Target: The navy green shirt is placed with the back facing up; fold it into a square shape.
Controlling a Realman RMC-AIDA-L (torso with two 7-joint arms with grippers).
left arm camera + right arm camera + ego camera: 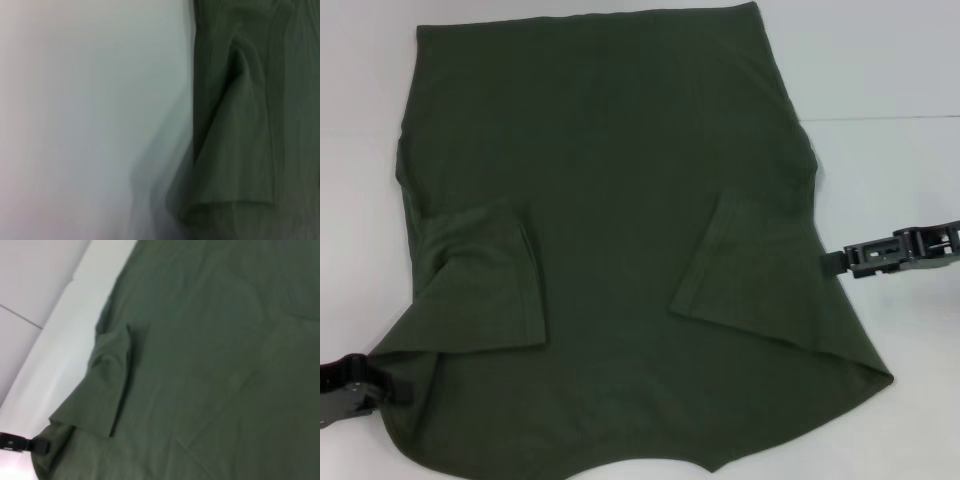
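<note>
The dark olive green shirt was spread plain side up across a white worktop, both sleeves folded inward. The left tool was seen at its near left corner, the right tool at its right edge; whether either was open or closed could not be told.

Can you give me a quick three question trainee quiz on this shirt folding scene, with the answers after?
1. True or false: both sleeves of the dark olive-green cotton shirt are folded inward onto its body.
2. Which gripper is at the shirt's near corner: A left, B right?
3. Fill in: the shirt lies on a ____ table.

Key: 1 true; the left sleeve and right sleeve lie on the body. 2 A; the left gripper is at the near left corner, the right gripper beside the right edge. 3 white.
</note>
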